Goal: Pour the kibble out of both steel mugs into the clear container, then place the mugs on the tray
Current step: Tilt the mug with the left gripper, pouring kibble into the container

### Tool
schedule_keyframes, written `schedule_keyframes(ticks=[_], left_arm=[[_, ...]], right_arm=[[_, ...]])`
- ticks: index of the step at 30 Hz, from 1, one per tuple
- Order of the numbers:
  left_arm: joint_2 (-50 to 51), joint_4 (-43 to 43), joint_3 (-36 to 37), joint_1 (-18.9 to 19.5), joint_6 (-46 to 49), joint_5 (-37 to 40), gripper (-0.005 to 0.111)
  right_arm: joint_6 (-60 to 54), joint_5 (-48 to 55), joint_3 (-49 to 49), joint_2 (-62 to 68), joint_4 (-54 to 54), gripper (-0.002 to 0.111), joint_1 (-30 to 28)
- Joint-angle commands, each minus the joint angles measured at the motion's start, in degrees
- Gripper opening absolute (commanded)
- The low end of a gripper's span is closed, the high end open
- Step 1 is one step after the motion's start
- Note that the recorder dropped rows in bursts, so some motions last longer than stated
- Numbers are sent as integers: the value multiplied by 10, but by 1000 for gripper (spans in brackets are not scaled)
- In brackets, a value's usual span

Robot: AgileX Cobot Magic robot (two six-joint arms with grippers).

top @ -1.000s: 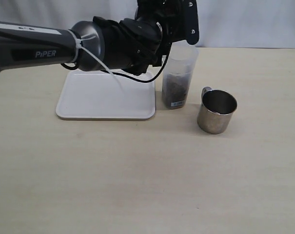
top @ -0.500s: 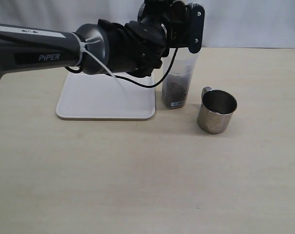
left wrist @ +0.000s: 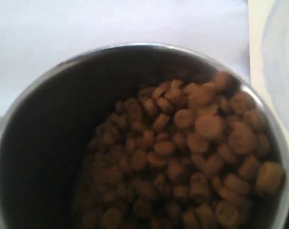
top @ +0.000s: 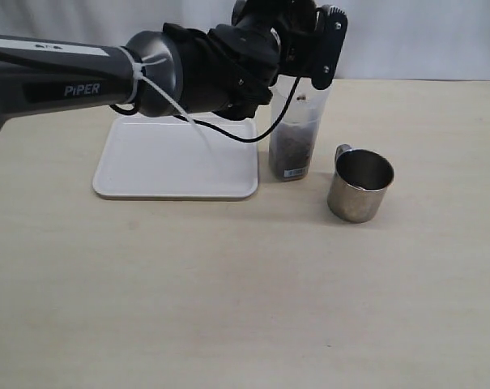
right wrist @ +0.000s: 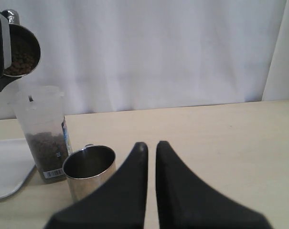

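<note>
Over clear container (top: 296,130), left gripper (top: 313,44) clamped on tilted steel mug (right wrist: 22,50) of kibble (left wrist: 182,143), empty steel mug (top: 360,186) to its right, white tray (top: 172,162) to its left, right gripper (right wrist: 151,148) jaws together

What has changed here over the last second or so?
The left tool, gripping the full mug, swung slightly rightward in the exterior view, above the clear container; a kibble pellet seems to be dropping in. The empty mug, the tray and the shut right tool stayed put.
</note>
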Motion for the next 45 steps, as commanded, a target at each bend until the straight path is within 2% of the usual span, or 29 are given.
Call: schedule_keyframes(ticks=[1,12,17,27,45], left_arm=[[-6,11,-6,-1,28,-11,0],[32,11,-32,-1,99,14,0],[32,11,-32,-1,102,42,0],[32,11,-32,-14,139,44,0],[32,11,-41,-14,179,43,0]], right_arm=[[-2,-6,1,-2,1,5,-1],[-2,-6,1,-2,1,5,-1],[-2,-6,1,-2,1,5,-1],[-2,-6,1,-2,1,5,-1],[-2,-6,1,-2,1,5,-1]])
